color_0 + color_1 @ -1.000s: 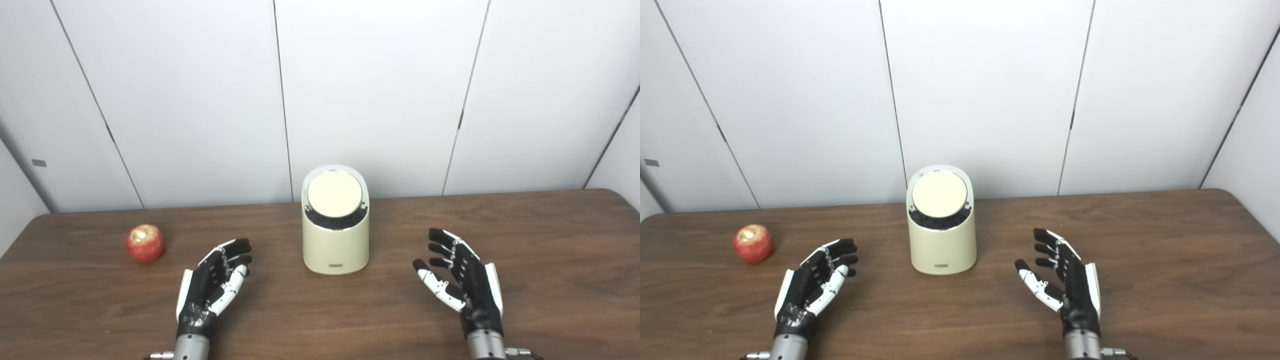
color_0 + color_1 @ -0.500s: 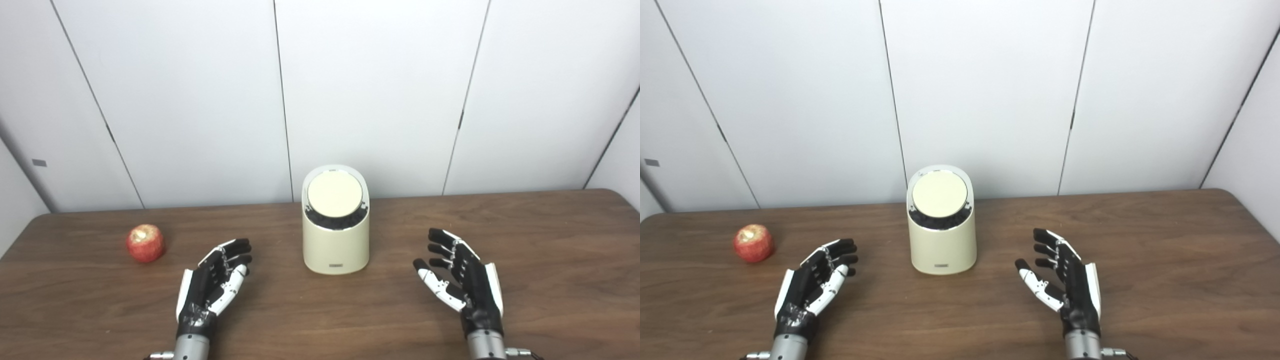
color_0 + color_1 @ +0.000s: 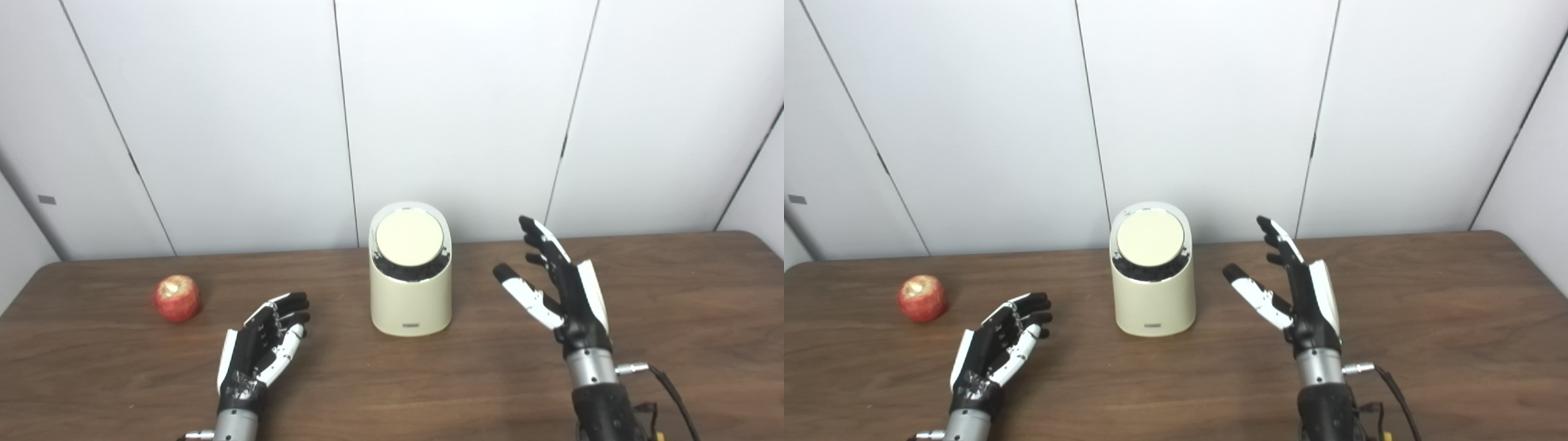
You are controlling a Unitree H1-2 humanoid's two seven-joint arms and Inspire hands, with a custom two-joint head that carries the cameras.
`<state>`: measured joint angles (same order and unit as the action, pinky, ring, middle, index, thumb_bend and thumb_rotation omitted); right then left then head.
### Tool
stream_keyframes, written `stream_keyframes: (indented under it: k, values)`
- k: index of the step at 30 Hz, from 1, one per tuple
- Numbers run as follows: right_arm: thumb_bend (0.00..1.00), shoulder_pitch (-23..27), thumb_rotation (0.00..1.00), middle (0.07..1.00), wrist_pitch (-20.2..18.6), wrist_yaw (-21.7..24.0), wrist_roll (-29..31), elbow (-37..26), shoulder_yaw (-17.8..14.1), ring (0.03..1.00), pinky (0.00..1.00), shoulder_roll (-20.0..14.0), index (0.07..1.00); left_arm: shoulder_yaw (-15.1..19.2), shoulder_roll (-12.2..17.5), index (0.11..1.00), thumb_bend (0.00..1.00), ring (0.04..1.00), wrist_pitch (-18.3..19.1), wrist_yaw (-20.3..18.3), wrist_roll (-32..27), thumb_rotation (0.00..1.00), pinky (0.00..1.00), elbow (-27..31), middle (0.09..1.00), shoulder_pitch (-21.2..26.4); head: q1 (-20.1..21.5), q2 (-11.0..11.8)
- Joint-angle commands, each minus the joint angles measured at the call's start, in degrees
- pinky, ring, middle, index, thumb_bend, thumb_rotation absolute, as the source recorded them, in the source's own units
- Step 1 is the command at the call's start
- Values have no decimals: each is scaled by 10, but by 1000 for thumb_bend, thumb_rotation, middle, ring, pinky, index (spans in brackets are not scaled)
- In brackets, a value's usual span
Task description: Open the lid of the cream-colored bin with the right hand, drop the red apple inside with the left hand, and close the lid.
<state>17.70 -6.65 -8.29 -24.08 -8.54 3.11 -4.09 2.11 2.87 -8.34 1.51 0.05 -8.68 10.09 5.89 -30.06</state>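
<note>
Right robot hand raised beside the bin, lid to its left

Nearest, the left robot hand (image 3: 260,352) lies low over the worktop (image 3: 674,294), fingers loosely apart, empty. The right robot hand (image 3: 560,288), spread and empty, hangs just right of the cream-colored bin (image 3: 410,294); its closed lid (image 3: 409,239) sits left of the fingertips. The red apple (image 3: 177,298) rests far left.

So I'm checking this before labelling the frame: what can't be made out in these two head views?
- Inside of the cream-colored bin: hidden in both views by its shut lid.
- Small label low on the bin's front: too small to read.
- Far side of the red apple: faces away.
- Left hand and right hand: both open; their arms are cut off by the bottom edge.
</note>
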Motion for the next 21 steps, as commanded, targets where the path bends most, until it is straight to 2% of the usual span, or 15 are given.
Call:
stream_keyframes:
  k: [1,4,7,13,19,21]
  values:
    - [745,45,758,913,-21,12,-26,-27,9,883,785,-4,911,-3,-5,732,269,711,-15,1,4,270,650,-9,743,-1,-1,0]
    - [753,83,742,934,-43,29,-40,-24,19,892,789,-7,925,-3,-6,732,275,713,-12,3,5,285,652,-7,742,-1,-2,0]
    - [775,118,680,953,-59,38,-46,-13,25,909,801,-4,939,-3,-6,728,273,708,-17,4,7,290,644,-10,739,-1,-3,0]
    - [834,170,648,983,-97,46,-74,17,43,929,824,2,993,-4,-9,729,268,712,-21,5,9,283,641,-10,741,-2,-4,-1]
    - [817,197,603,1000,-106,50,-86,51,58,967,857,-1,1000,-6,-12,731,273,713,-13,7,14,311,645,-3,743,-5,-6,-3]
    - [830,200,559,1000,-104,47,-85,62,60,968,859,1,1000,-6,-13,731,272,716,-12,7,16,310,645,-2,745,-5,-7,-3]
